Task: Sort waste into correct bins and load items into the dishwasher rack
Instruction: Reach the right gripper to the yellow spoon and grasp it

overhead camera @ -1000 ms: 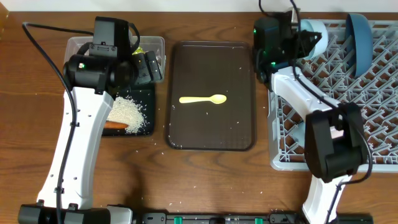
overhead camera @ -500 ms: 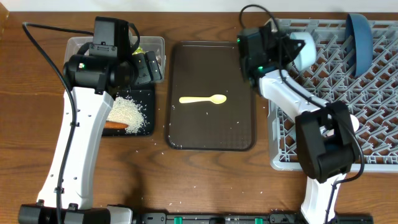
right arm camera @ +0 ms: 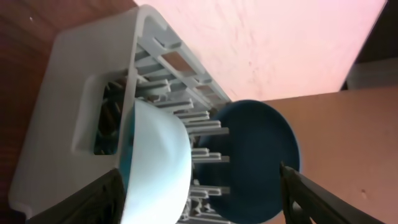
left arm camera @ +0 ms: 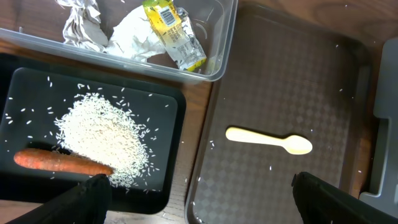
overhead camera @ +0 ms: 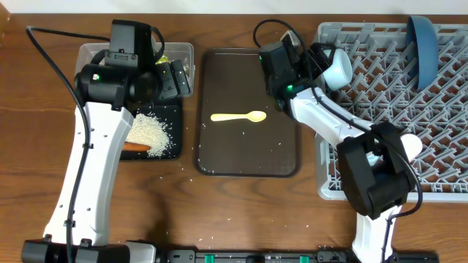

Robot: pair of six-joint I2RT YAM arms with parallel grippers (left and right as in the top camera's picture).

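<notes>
Black left fingers (left arm camera: 81, 202) are standing wide apart with nothing between them, hanging above the spot where the clear tub (left arm camera: 225, 43) and the black tray (left arm camera: 37, 87) are meeting. Just below them on the black tray, a heap of white rice (left arm camera: 102, 140) is lying with the orange carrot (left arm camera: 59, 163) flat against its near edge, and stray grains are lying around it. Past the tray, the tub is holding crumpled white paper (left arm camera: 134, 37) and the yellow-green wrapper (left arm camera: 174, 31). Across a strip of wooden worktop (overhead camera: 241, 212), the yellow spoon (left arm camera: 268, 140) is lying flat near the middle of the brown serving tray (left arm camera: 280, 74), its bowl end pointing toward the rack.

The right fingers (right arm camera: 323, 199) are likewise standing spread and clamping nothing, hovering at the far left corner of the grey rack (overhead camera: 409, 102). Just ahead of them the light blue bowl (right arm camera: 158, 155) is resting tipped on its side among the pegs in that corner, close beside one finger; whether it is touching that finger cannot be told. Deeper in, the dark blue plate (right arm camera: 255, 155) is standing upright on edge between the pegs at the rack's far side.
</notes>
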